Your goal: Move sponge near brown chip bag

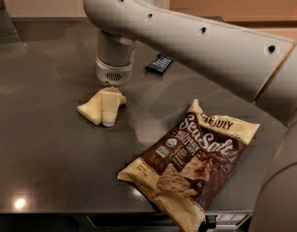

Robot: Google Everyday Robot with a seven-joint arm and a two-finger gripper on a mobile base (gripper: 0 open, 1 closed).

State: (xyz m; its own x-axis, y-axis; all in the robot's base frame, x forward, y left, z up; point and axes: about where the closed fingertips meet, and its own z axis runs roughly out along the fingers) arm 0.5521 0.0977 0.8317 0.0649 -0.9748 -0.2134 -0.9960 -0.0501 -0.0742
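Observation:
The pale yellow sponge [91, 111] lies on the dark table [46, 144], left of centre. My gripper [109, 116] comes straight down from the white arm's wrist [113, 71] and stands on the sponge's right part, covering it. The brown chip bag [192, 164], with white "Sea Salt" lettering and cream ends, lies flat at the front right. It is about a hand's width to the right of and in front of the sponge, and its lower end hangs over the table's front edge.
A small dark blue snack bar wrapper [159, 64] lies behind and to the right of the gripper. The white arm [211, 47] spans the upper right of the view. The table's front edge [66, 212] runs along the bottom.

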